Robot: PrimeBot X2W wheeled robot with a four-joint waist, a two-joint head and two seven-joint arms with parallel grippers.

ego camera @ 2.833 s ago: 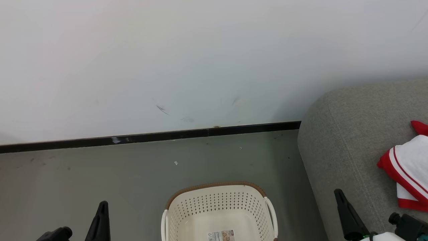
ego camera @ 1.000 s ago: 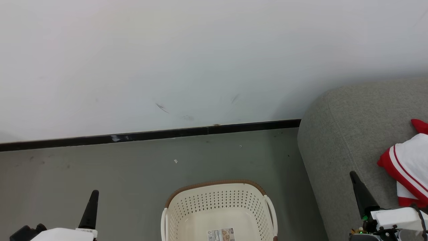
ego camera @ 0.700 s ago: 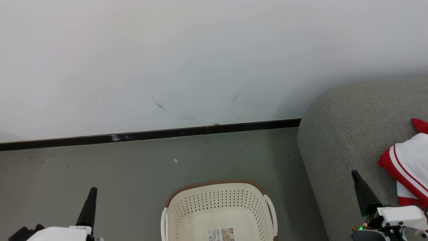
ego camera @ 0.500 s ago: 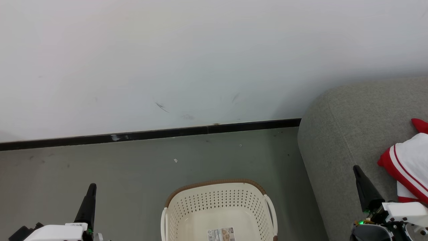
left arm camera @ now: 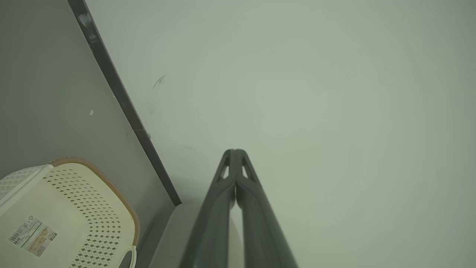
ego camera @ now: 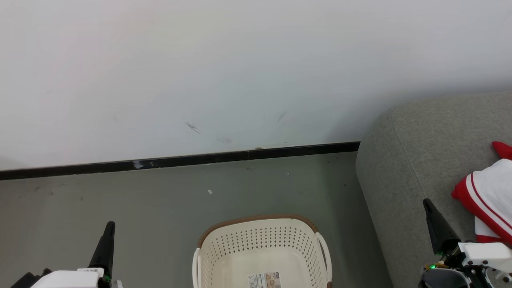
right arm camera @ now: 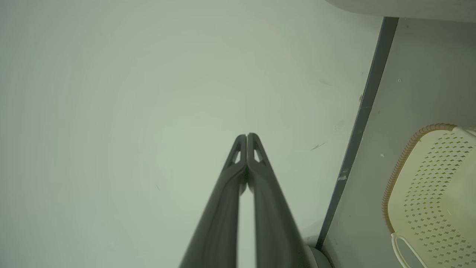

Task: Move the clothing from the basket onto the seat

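Here, basket [ego camera: 262, 244]: one cream perforated plastic oval, brown woven rim, stood beside seat [ego camera: 408, 160].
Clothing [ego camera: 490, 196]: one red-and-white striped bundle lay on the rounded grey fabric seat.
Left gripper [left arm camera: 234, 152], right gripper [right arm camera: 246, 136]: fingers were pressed together.

The basket [ego camera: 262, 240] loses its near part below the head view's bottom edge; its label [ego camera: 264, 281] is too small to read; the clothing [ego camera: 490, 196] and seat [ego camera: 416, 160] run off the right edge

Even, bright, diffuse light; soft shadows; greenish, edge-darkened wrist views; slightly blurred fingers [left arm camera: 238, 193]
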